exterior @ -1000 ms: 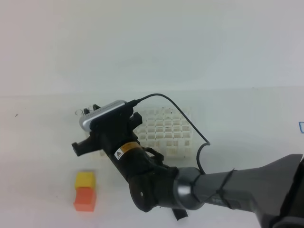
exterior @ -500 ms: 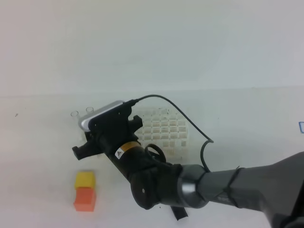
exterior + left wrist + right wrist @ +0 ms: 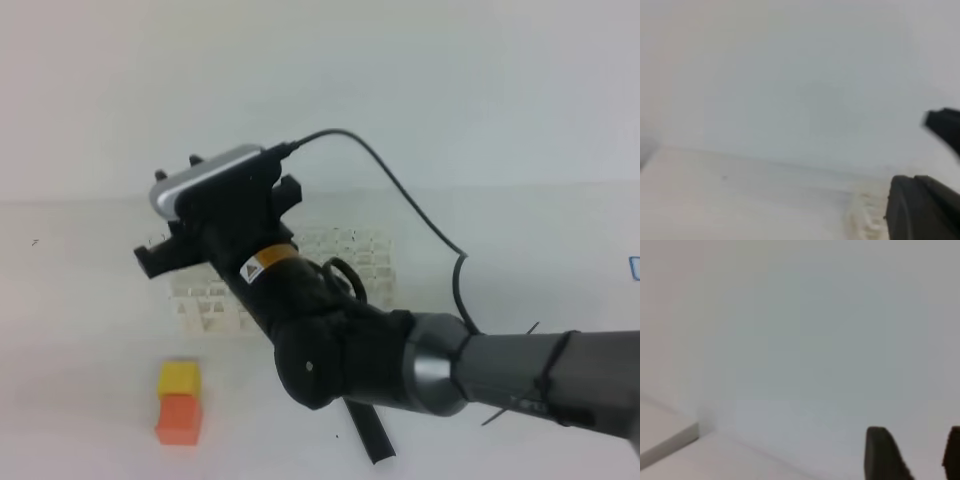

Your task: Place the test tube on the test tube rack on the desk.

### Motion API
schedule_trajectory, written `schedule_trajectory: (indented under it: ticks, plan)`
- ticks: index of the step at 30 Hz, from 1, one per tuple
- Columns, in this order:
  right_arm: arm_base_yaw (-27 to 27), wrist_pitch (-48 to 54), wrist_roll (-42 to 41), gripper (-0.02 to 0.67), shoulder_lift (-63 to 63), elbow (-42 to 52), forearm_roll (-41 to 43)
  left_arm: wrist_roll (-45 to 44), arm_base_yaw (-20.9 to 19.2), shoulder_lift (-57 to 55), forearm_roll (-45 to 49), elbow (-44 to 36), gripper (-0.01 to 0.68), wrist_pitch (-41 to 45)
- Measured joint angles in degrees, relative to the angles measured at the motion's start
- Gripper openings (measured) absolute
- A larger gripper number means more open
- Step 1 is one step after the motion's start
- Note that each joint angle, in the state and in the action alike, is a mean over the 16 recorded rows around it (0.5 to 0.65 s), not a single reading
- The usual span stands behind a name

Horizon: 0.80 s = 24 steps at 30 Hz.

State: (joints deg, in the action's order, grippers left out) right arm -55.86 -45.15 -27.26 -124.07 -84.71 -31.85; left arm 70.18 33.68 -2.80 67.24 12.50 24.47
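Observation:
The white lattice test tube rack (image 3: 352, 262) stands on the white desk (image 3: 80, 330), half hidden behind my left arm. It also shows blurred in the left wrist view (image 3: 864, 222). My left gripper (image 3: 178, 167) is raised above the rack's left end and points at the back wall. In the right wrist view the right gripper (image 3: 926, 455) has two dark fingers (image 3: 882, 455) apart with nothing between them. I cannot make out the test tube in any view. My left gripper (image 3: 920, 210) shows as two dark shapes, its fingers apart.
A yellow block (image 3: 179, 379) sits on an orange block (image 3: 179, 419) at the front left. A black scoop handle (image 3: 366, 437) pokes out under the arm. A small blue item (image 3: 634, 266) lies at the right edge.
My left gripper has risen from the rack's left end and tilted up toward the wall. The two small round rims seen beside it earlier no longer show clearly.

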Motion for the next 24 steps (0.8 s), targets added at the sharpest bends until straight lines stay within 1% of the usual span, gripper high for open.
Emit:
schedule_trajectory:
  ticks: [5, 9, 12, 15, 18, 21, 24]
  plan:
    - [0.4, -1.9, -3.0, 0.152, 1.9, 1.1, -3.0, 0.0, -9.7, 0.3, 0.2, 0.0, -0.001, -0.1]
    - [0.7, -2.3, -5.0, 0.075, 2.3, 2.4, -5.7, 0.0, -18.5, 0.6, 0.3, -0.1, -0.001, 0.1]
    - [1.0, -1.7, -6.0, 0.03, 1.8, 3.4, -7.4, 0.0, -25.1, 0.9, 0.4, -0.1, -0.001, 0.2]
    - [1.1, -0.5, -6.5, 0.008, 0.9, 4.4, -8.5, 0.0, -31.0, 1.4, 0.5, -0.1, -0.001, 0.4]
    - [1.1, 1.0, -6.8, 0.002, -0.1, 5.0, -8.7, 0.0, -35.7, 1.9, 0.6, -0.1, -0.001, 0.5]
    - [1.1, 2.8, -7.0, 0.0, -1.0, 5.2, -8.2, 0.0, -39.1, 2.3, 0.8, -0.1, -0.001, 0.6]
    - [1.0, 4.2, -7.2, -0.001, -1.8, 4.9, -7.5, 0.0, -41.1, 2.7, 0.9, -0.1, -0.001, 0.6]
